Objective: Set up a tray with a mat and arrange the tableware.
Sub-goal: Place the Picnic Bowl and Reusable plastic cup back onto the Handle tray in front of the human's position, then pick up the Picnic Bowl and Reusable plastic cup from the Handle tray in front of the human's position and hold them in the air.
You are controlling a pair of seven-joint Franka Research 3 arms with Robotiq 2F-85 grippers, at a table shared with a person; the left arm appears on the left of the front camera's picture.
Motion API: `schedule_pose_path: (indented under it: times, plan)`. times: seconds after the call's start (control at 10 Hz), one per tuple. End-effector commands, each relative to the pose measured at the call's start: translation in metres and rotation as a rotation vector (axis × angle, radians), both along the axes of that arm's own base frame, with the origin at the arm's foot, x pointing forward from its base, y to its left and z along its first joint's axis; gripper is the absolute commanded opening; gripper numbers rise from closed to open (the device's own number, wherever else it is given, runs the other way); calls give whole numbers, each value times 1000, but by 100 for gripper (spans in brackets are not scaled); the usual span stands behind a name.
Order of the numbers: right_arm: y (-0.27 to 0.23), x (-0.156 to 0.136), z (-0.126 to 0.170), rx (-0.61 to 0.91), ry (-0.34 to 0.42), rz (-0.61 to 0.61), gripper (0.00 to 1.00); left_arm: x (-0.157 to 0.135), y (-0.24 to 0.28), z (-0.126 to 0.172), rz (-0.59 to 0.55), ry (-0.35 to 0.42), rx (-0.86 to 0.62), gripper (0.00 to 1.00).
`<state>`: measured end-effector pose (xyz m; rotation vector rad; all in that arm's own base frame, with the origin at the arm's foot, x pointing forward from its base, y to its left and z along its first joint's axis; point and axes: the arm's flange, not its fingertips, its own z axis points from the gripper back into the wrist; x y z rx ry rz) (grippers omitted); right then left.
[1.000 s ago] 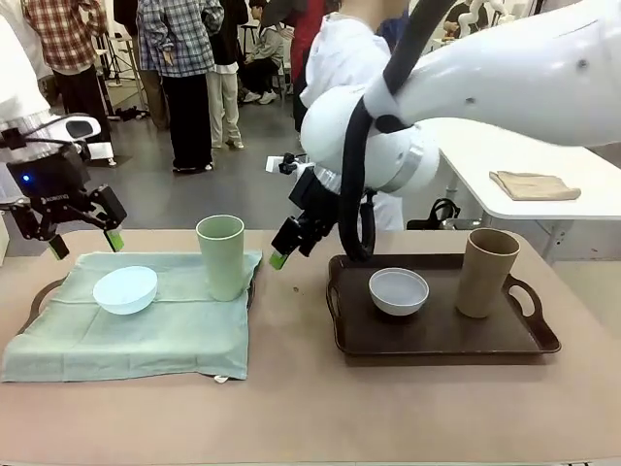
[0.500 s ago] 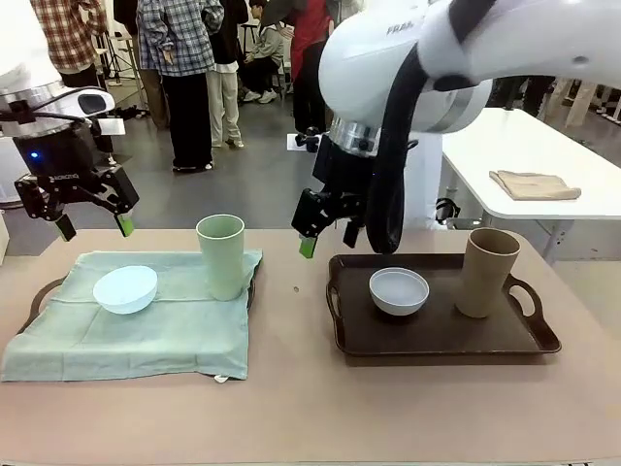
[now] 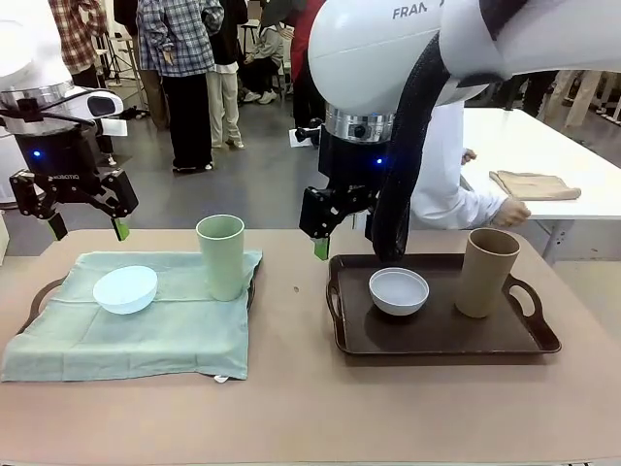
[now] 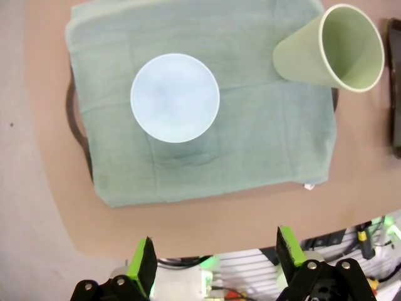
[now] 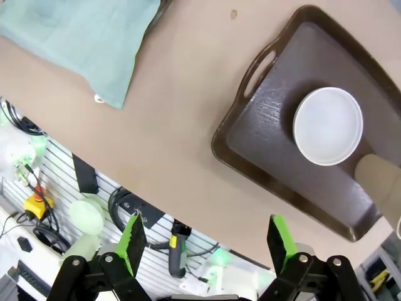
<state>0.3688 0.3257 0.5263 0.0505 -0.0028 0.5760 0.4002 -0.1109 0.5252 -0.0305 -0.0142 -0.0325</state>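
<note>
A green mat (image 3: 146, 325) covers the left tray (image 3: 39, 297); on it sit a pale blue bowl (image 3: 125, 289) and an upright light green tumbler (image 3: 222, 256). The dark brown right tray (image 3: 437, 338) is bare of cloth and carries a greyish white bowl (image 3: 399, 290) and a tan tumbler (image 3: 485, 272). My left gripper (image 3: 87, 231) hangs open and empty above the table's far left, looking down on the bowl (image 4: 175, 97), mat (image 4: 250, 144) and tumbler (image 4: 338, 53). My right gripper (image 3: 325, 241) is open and empty over the bare table by the brown tray's near left corner, with the white bowl (image 5: 328, 125) beyond it.
Behind the table a person in white reaches a hand (image 3: 509, 212) toward a folded tan cloth (image 3: 536, 184) on a white side table. Bare tabletop (image 3: 291, 320) separates the two trays. Other people stand far back.
My right arm swung upright and its gripper shifted right to the brown tray's corner. The left gripper rose slightly. A person in white moved right, behind the right tray.
</note>
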Motion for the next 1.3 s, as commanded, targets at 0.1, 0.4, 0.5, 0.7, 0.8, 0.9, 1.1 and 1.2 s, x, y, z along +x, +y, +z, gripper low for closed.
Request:
schedule_pose_path:
  times: [0.1, 0.4, 0.5, 0.7, 0.8, 0.9, 1.1, 1.2]
  plan:
    - [-2, 3, -2, 20, 12, -1, 100, 4, -1, -2, -1, -15, -7, 100]
    - [-2, 3, -2, 20, 12, -1, 100, 4, -1, -2, -1, -15, -7, 100]
    - [-2, 3, -2, 20, 12, -1, 100, 4, -1, -2, -1, -15, -7, 100]
    - [-2, 3, -2, 20, 12, -1, 100, 4, -1, -2, -1, -15, -7, 100]
    - [-2, 3, -2, 20, 12, -1, 100, 4, -1, -2, -1, -15, -7, 100]
    - [-2, 3, -2, 20, 12, -1, 100, 4, -1, -2, -1, -15, -7, 100]
    - [-2, 3, -2, 20, 12, -1, 100, 4, -1, -2, -1, -15, -7, 100]
    - [-2, 3, -2, 20, 12, -1, 100, 4, -1, -2, -1, -15, -7, 100]
